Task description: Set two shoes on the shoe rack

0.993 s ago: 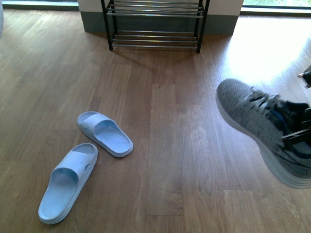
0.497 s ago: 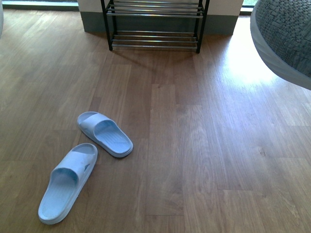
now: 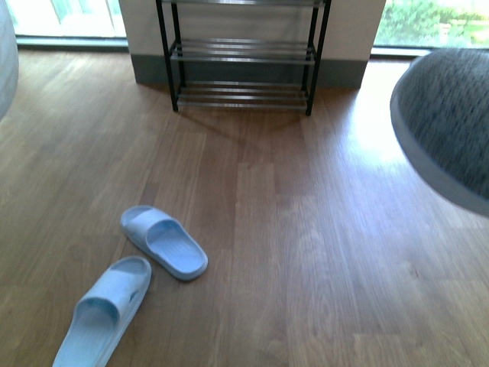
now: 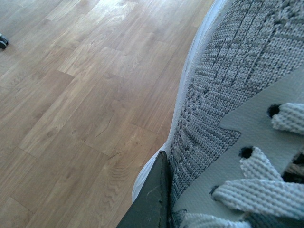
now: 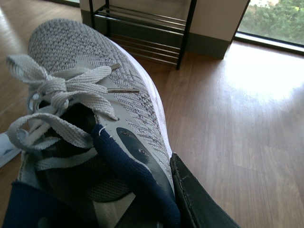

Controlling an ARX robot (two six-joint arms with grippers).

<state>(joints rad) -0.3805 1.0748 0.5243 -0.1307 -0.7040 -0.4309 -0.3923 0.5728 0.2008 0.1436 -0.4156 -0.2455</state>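
Right gripper (image 5: 167,202): closed on the right-arm sneaker (image 5: 95,61) at its heel collar; 1 black finger (image 5: 199,204) lies along the outside of the shoe, against the white sole edge and the navy lining, and the other finger is hidden
Right-arm sneaker: grey knit with pale laces, held off the wooden floor (image 3: 306,252), toe pointing toward the shoe rack (image 3: 243,52); in the front view its toe fills the right edge, blurred
Left gripper (image 4: 164,209): clamped on the left-arm sneaker (image 4: 228,85); 1 dark finger (image 4: 151,202) presses flat against the shoe's side where knit meets white sole, and the second finger cannot be seen
Left-arm sneaker: grey knit upper with laces through eyelets, raised above the floor planks
Shoe rack: black frame with chrome rods, standing against the far wall between 2 bright windows; the tiers in view hold no shoes, and both sneakers are well apart from it
Slippers: 2 pale blue slides on the floor on the robot's left, 1 (image 3: 164,243) nearer the rack and 1 (image 3: 103,312) closer to the robot, just beside each other, soles down
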